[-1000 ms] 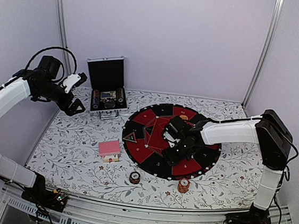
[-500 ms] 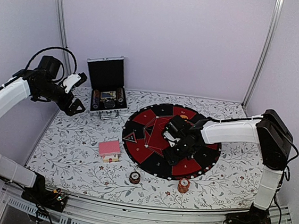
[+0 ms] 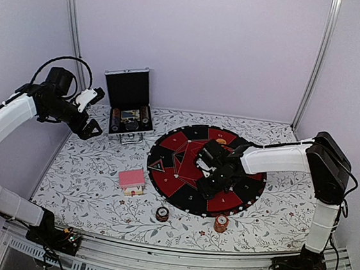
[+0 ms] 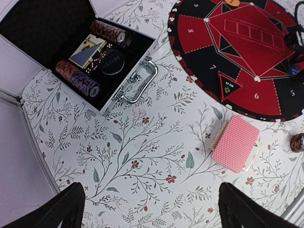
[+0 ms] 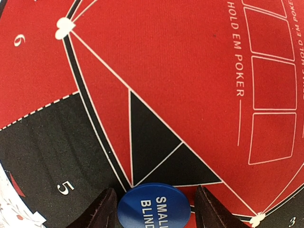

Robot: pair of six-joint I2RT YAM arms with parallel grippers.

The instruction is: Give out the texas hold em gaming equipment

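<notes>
The blue Small Blind button lies flat on the poker mat beside seat 5, the right pincer straddling its rim; whether it grips, I cannot tell. Looks a light, stiff, slick disc, best nipped edge to edge. The left pincer hangs spread wide.

The top external camera sits high behind the arm bases, facing 12 o'clock and downward, and takes in the whole worktop from afar. The left wrist camera hangs well above the worktop's 9 o'clock side, looking down. It shares the open case, pink card box and round poker mat with the top view. The right wrist camera looks down at that mat from very near, showing only part of it.
</notes>
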